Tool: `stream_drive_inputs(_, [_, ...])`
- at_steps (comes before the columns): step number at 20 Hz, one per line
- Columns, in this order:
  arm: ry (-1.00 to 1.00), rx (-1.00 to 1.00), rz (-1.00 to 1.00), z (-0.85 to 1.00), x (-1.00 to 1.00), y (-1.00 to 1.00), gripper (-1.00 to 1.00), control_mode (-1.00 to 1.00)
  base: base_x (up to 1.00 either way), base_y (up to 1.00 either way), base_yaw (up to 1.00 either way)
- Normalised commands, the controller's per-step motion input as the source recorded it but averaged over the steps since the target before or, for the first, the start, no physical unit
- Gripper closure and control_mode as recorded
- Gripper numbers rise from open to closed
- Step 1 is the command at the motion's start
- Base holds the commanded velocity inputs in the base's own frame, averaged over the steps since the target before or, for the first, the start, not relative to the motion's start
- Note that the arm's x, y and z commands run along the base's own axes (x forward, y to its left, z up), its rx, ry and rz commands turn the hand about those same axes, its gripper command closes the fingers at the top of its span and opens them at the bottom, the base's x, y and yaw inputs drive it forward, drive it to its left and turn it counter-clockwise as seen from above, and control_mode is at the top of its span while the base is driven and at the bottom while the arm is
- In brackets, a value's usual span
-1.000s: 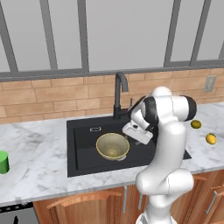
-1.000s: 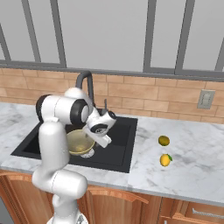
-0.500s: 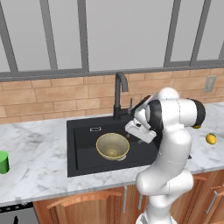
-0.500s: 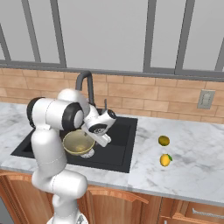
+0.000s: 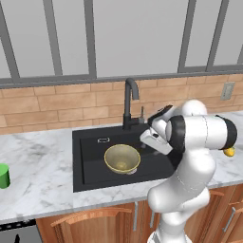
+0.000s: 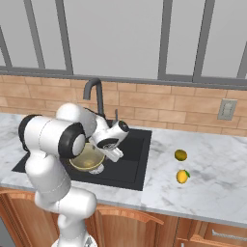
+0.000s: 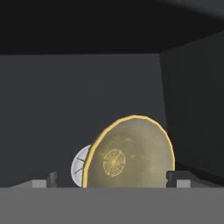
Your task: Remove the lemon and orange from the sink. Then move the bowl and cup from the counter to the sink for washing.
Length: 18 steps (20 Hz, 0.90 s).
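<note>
I have lifted the gripper (image 5: 148,140) slightly over the last second, jaws spread apart and empty. The bowl (image 5: 122,158) sits in the sink (image 5: 90,142) at frame centre; the cup (image 5: 4,176) waits at the far left edge.

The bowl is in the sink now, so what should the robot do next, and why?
Probably lift the open claw up out of the sink and swing it left toward the cup. The bowl already sits in the basin, the lemon and orange lie on the counter to the right, and the green cup is on the counter to the left.
</note>
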Motion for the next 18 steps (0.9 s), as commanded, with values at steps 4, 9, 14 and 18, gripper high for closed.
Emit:
stream_drive_inputs(4, [-0.06,0.0,0.01,0.31,-0.25,-0.04,-1.0,-1.0,0.0,0.0,0.0])
stream_drive_inputs(9, [-0.01,0.0,0.0,0.32,-0.26,-0.03,-1.0,-1.0,0.0,0.0,0.0])
stream_drive_inputs(14, [0.0,0.0,0.0,0.31,-0.27,0.0,-1.0,-1.0,0.0,0.0,0.0])
stream_drive_inputs(18, [0.0,0.0,0.0,0.29,-0.29,0.0,-1.0,-1.0,0.0,0.0,0.0])
